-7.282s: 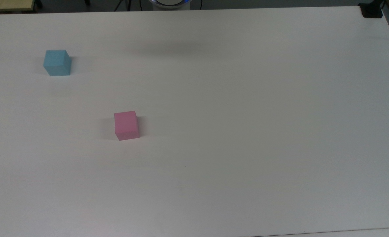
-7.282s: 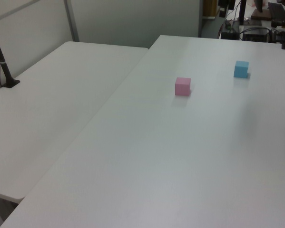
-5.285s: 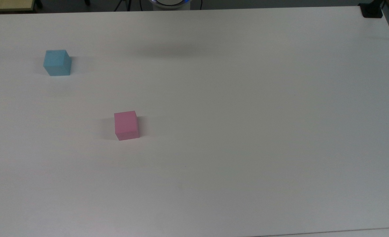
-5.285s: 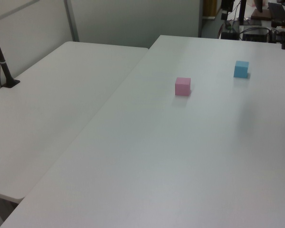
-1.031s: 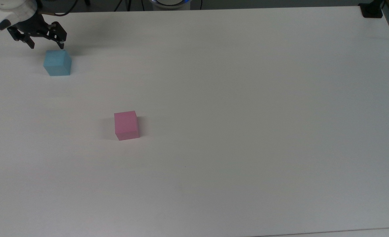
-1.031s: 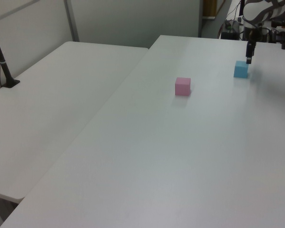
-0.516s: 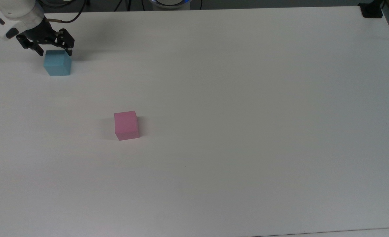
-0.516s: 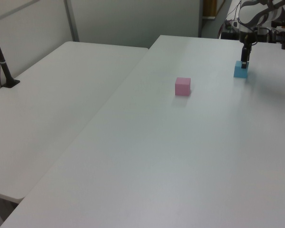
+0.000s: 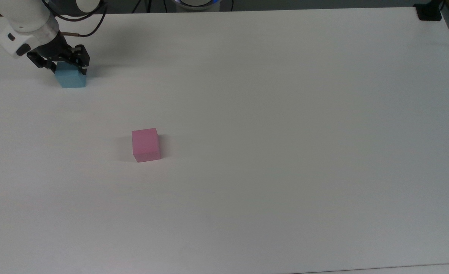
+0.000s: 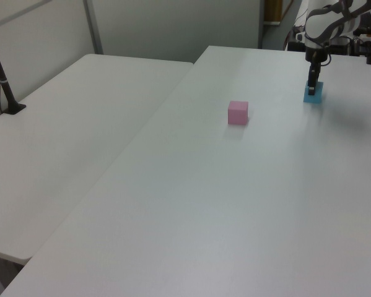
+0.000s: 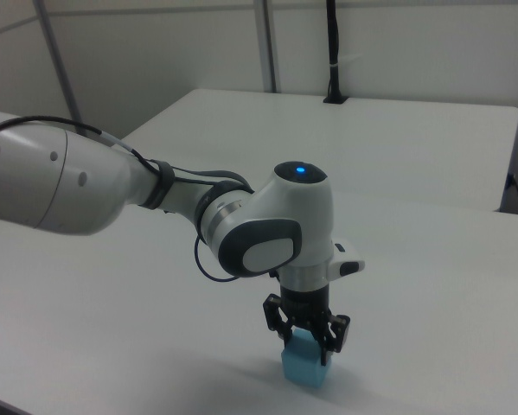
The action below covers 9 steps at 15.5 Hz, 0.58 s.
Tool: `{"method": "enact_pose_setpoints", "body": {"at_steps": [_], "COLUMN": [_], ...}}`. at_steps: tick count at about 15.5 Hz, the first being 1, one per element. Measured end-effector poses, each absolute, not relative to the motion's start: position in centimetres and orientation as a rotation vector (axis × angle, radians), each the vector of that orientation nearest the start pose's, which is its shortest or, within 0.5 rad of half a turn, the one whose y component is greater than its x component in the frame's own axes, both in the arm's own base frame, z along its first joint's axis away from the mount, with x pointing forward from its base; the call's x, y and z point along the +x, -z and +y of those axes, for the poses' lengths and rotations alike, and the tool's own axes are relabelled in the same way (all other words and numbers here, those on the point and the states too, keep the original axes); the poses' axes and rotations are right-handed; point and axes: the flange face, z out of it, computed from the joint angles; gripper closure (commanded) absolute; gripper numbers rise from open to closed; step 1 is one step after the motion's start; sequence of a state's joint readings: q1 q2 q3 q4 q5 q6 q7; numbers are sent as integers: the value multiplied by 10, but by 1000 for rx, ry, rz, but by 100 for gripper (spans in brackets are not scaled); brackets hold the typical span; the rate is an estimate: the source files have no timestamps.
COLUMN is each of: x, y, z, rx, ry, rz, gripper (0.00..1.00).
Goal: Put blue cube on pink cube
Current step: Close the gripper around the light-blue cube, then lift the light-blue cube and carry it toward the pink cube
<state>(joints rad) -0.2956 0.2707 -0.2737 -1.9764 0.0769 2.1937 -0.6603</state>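
The blue cube (image 9: 71, 80) rests on the white table (image 9: 270, 114) at the top view's far left. My gripper (image 9: 68, 70) is lowered over it, open, with one finger on each side of the cube's upper part. In the left view, the gripper (image 10: 312, 87) stands on the blue cube (image 10: 314, 94) at the far right. From the right view, the gripper (image 11: 307, 344) straddles the blue cube (image 11: 304, 369). The pink cube (image 9: 146, 145) sits alone nearer the table's middle, also seen as the pink cube (image 10: 238, 112) in the left view.
A second white table (image 10: 67, 136) adjoins on the left view's left, with a black pole (image 10: 0, 77) clamped at its edge. A black clamp (image 9: 429, 12) sits at the top view's upper right corner. The arm (image 11: 111, 194) reaches in from the right view's left.
The gripper has come down and forward from behind the blue cube until its fingers straddle it. The pink cube has not moved.
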Motion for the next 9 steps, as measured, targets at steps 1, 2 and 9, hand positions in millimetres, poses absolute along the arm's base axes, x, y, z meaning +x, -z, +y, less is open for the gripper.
{"method": "enact_pose_setpoints", "body": {"at_steps": [1,2,9], "x": [508,509,507], "y": [-334,-336,-386], "z": [-315,-315,-311], "rx": [-3126,-3128,-3085], "ry": [-61,-55,-86], "rz": [-83,-83,-89], "gripper": [47,47,47]}}
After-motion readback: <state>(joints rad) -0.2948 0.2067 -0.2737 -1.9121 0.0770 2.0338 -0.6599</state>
